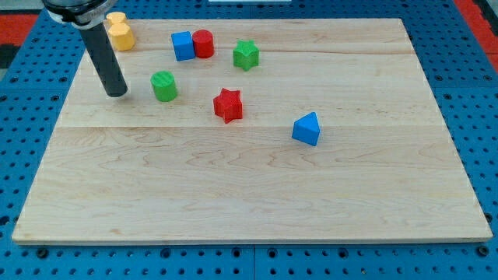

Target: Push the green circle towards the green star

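Observation:
The green circle [164,85] is a short green cylinder at the upper left of the wooden board [257,194]. The green star [246,54] lies up and to the right of it, near the board's top. My tip [116,92] rests on the board just to the left of the green circle, with a small gap between them. The dark rod rises from the tip to the view's top left.
A blue cube [183,46] and a red cylinder [204,43] stand side by side between the circle and the star, nearer the top. A red star [229,105] lies right of the circle. A blue triangular block [306,128] sits mid-right. A yellow block [120,33] is at top left.

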Robot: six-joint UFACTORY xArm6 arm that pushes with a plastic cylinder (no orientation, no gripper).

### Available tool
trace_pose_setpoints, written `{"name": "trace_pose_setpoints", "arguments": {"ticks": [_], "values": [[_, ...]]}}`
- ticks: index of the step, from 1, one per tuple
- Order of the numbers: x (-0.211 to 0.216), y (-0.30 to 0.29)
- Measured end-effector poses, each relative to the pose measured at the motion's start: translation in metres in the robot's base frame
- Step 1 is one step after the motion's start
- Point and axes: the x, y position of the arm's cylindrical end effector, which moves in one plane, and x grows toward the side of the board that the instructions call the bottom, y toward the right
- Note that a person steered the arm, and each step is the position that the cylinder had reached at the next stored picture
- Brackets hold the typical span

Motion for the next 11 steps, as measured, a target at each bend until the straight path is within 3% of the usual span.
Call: {"name": "trace_pose_setpoints", "arguments": {"ticks": [5,11], "values": [[0.0,0.046],[-0.081,0.131]]}}
